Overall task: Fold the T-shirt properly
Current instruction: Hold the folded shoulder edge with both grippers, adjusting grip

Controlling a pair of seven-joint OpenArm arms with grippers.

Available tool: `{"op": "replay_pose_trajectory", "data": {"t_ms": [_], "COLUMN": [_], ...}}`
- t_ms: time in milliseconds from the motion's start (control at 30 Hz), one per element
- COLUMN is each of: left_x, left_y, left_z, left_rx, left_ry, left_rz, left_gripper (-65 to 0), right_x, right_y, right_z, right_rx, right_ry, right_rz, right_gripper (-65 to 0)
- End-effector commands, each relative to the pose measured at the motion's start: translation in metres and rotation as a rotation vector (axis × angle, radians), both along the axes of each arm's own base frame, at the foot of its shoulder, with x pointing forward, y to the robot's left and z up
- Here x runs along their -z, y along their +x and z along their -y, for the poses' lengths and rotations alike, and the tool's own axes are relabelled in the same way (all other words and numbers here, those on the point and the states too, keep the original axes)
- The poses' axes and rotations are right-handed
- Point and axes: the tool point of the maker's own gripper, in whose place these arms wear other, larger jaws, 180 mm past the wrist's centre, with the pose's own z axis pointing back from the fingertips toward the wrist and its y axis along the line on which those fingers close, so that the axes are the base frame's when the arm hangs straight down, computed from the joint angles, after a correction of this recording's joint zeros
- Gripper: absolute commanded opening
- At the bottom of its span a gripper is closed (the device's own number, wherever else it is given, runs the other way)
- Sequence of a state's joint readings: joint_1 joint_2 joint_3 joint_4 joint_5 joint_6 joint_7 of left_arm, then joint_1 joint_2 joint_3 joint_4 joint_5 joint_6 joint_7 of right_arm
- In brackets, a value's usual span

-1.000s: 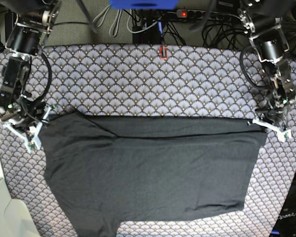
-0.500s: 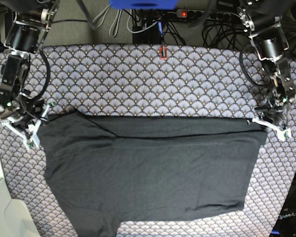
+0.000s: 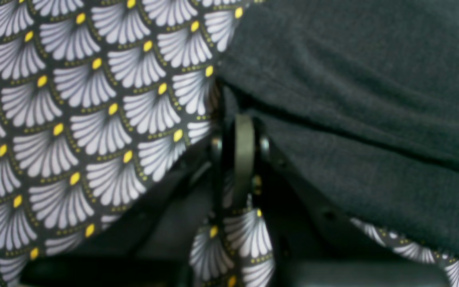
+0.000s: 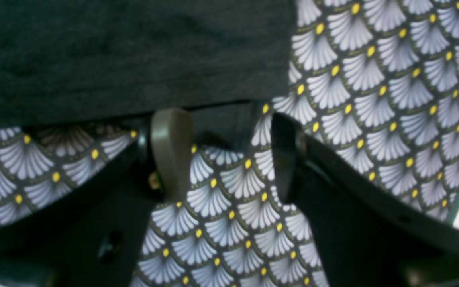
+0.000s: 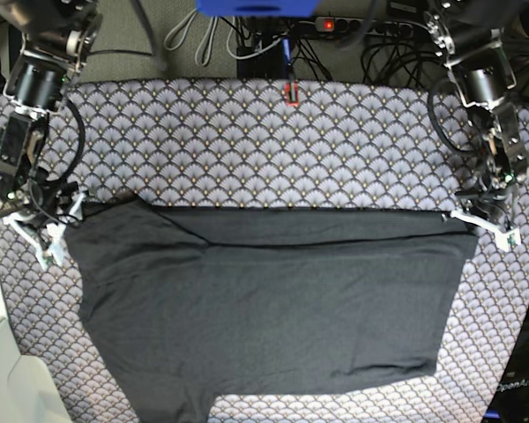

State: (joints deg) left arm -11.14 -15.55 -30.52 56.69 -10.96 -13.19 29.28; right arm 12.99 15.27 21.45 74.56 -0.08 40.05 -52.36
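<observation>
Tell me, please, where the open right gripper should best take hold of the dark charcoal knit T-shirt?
Probably the dark charcoal knit T-shirt at its folded corner nearest the right gripper, approached from outside over the scallop-print cloth: the edge there lies flat and free just ahead of the open fingers.

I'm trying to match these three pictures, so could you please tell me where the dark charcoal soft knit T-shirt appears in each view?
Base: the dark charcoal soft knit T-shirt fills the lower middle, spread flat.
Left wrist: it fills the upper right, its edge at the shut left gripper.
Right wrist: it runs across the top left, just beyond the open right gripper.
Shared landmark: the grey scallop-print cloth with yellow dots under the shirt.
</observation>
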Motion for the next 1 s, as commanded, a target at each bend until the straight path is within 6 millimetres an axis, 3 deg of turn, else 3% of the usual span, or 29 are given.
{"op": "replay_pose_trajectory", "data": {"t_ms": [0, 733, 967], "left_x": [-0.004, -0.006, -0.004], "left_y": [0.000, 0.003, 0.001], "left_z": [-0.006, -0.006, -0.006], "left_rx": [0.000, 0.000, -0.001], "left_ry": [0.018, 0.018, 0.018], "left_rz": [-0.016, -0.010, -0.014], "left_gripper": [-64.1, -64.2, -64.2], "right_x": [-0.018, -0.016, 0.005], "right_y": [0.013, 0.014, 0.009], "right_z": [0.007, 0.005, 0.000], "right_rx": [0.002, -0.001, 0.009], "right_ry": [-0.013, -0.007, 0.043], "right_rz": [0.060, 0.057, 0.016], "right_gripper": [-31.8, -31.8, -31.9]}}
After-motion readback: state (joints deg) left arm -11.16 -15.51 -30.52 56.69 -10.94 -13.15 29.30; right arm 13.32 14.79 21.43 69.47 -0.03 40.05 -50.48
